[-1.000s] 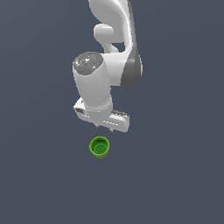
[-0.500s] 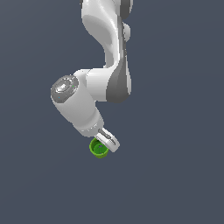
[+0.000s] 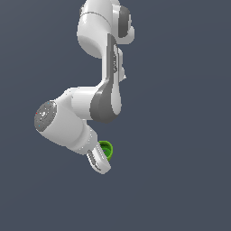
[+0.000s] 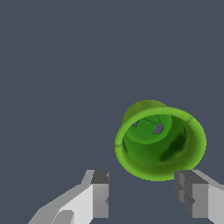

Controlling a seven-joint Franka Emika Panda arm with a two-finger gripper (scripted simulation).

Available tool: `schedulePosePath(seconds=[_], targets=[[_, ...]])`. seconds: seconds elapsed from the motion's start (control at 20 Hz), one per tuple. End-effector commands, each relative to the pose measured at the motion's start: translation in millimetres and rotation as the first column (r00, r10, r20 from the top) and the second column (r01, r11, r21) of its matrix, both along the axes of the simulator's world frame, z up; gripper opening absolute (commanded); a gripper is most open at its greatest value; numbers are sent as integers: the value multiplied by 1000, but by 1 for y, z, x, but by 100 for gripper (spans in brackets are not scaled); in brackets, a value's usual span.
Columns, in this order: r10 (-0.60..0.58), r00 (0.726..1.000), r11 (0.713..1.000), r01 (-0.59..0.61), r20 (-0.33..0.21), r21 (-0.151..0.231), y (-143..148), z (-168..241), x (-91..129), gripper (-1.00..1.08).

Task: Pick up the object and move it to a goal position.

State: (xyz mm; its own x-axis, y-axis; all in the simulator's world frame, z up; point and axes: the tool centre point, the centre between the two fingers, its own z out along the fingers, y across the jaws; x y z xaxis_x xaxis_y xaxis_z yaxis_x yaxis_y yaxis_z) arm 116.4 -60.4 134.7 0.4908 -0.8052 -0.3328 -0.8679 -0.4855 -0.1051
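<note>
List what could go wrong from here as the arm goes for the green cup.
1. In the wrist view the green cup sits off-centre, towards one finger of the open gripper; closing now could clip the rim and knock it away.
2. The cup stands upright, its opening facing up, so it might tip or slip.
3. In the exterior view the arm partly hides the cup, so contact is hard to judge.

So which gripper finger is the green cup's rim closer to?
In the wrist view, the finger under the green cup rim. The other finger stands apart with bare floor around it.
</note>
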Motion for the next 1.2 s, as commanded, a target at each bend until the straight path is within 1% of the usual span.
schedulePosePath(seconds=[0.0, 0.3, 0.6, 0.9, 1.15], targets=[[-74, 997, 997, 75, -35, 31, -3, -7, 5, 28], [-218, 968, 969, 230, -122, 87, -9, -23, 13, 28], [-302, 935, 938, 326, -187, 118, -12, -33, 16, 28], [-339, 914, 919, 372, -221, 130, -14, -38, 17, 28], [-341, 913, 918, 374, -223, 130, -14, -39, 17, 28]])
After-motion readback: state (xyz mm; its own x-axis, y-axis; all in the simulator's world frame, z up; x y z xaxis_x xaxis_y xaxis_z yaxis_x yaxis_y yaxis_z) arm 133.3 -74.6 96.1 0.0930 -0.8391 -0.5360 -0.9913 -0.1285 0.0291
